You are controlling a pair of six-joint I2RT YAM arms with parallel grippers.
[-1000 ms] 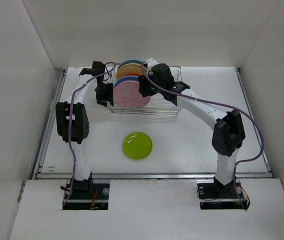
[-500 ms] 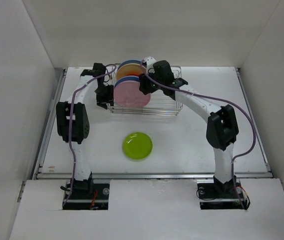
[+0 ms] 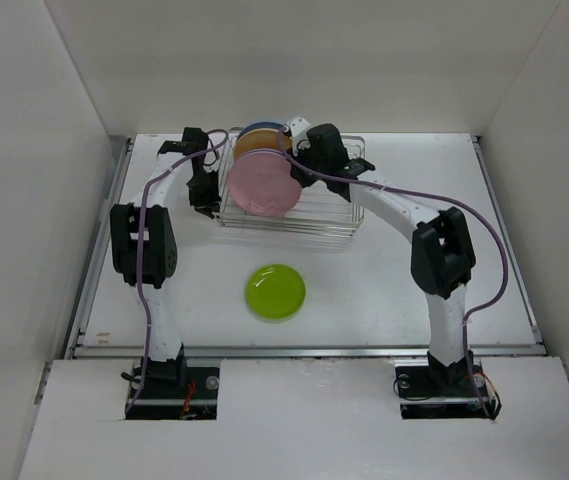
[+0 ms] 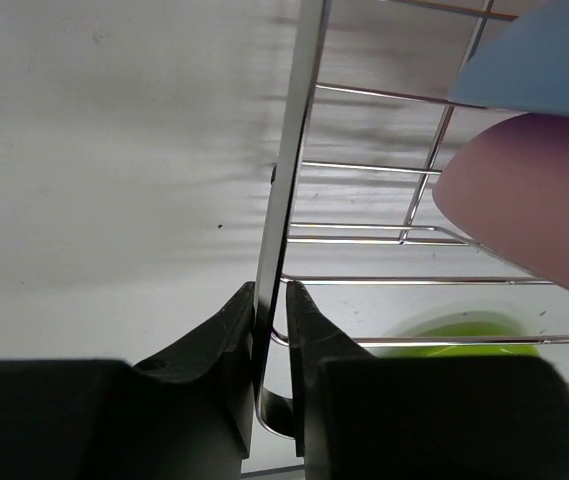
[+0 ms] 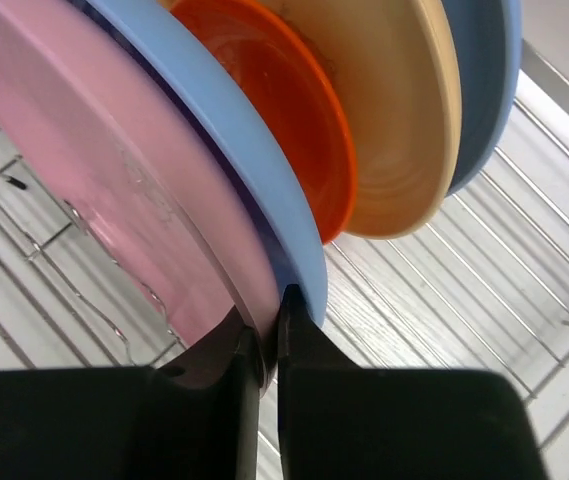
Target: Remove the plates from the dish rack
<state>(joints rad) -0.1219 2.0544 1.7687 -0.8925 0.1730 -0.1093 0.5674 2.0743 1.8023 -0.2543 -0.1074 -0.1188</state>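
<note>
A: Where's the task item?
B: Pink plate (image 3: 262, 185) stands on edge at the front of the stack in the dish rack (image 3: 329, 222), far side of the table (image 3: 414, 290). Right gripper (image 5: 264, 325) has it, jaws clamped on the plate's rim. Blue plate (image 5: 226, 170) sits just behind.
A: Left side?
B: Left gripper (image 4: 270, 300), jaws pinched tight on the rack's left rim wire. Reads as bracing, so the rack doesn't drag or tip when the plate leaves the dividers.
A: Rest of the load?
B: Behind blue there's the orange plate (image 5: 284, 130), the tan plate (image 5: 404, 130), then the rear blue plate (image 5: 484, 90). All are on edge and packed close, which is probably why the grip is on the rim and not the face.
A: Anything unloaded?
B: Green plate (image 3: 276, 291) lies flat on the table in front of the rack, well apart. Likely the spot to stack onto.
A: Text, logos?
B: None readable. Plates are plain, rack is bare wire.
</note>
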